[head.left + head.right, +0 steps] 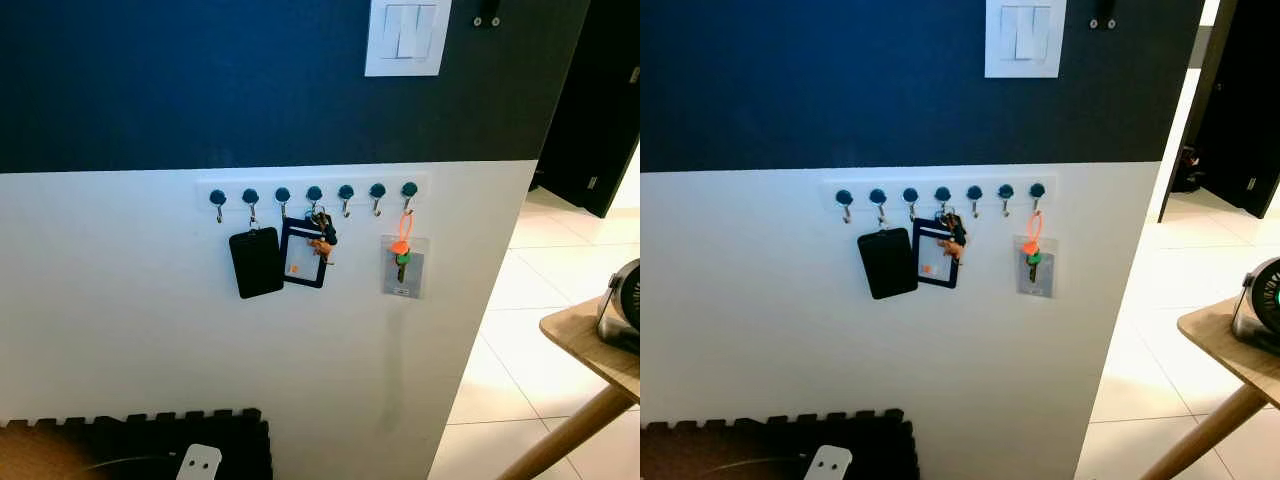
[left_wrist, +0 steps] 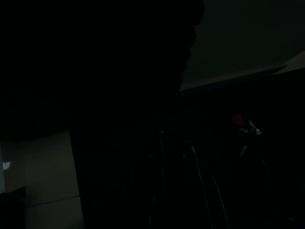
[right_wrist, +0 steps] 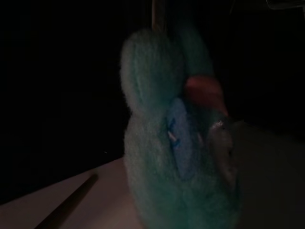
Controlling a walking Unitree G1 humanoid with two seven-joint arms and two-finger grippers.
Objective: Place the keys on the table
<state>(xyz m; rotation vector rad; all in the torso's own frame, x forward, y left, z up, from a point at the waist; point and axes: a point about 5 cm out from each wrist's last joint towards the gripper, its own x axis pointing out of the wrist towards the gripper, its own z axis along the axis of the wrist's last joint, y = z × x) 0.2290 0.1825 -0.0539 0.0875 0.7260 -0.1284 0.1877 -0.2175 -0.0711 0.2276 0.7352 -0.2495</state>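
Keys point(image 1: 322, 236) (perhaps two bunches) on hooks point(image 1: 314, 196)

Light switch point(image 1: 407, 36) above hook rail point(image 1: 313, 192)

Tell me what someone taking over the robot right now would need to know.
Grippers: the wrist views are too dark to tell open from shut.
Things: the keys hang on the hook rack, beside a black card holder; another key on an orange loop hangs from the last hook. The wooden table stands to the robot's right.
Done: nothing yet.
Left: take the keys off the hook, carry them over, set them on the table.
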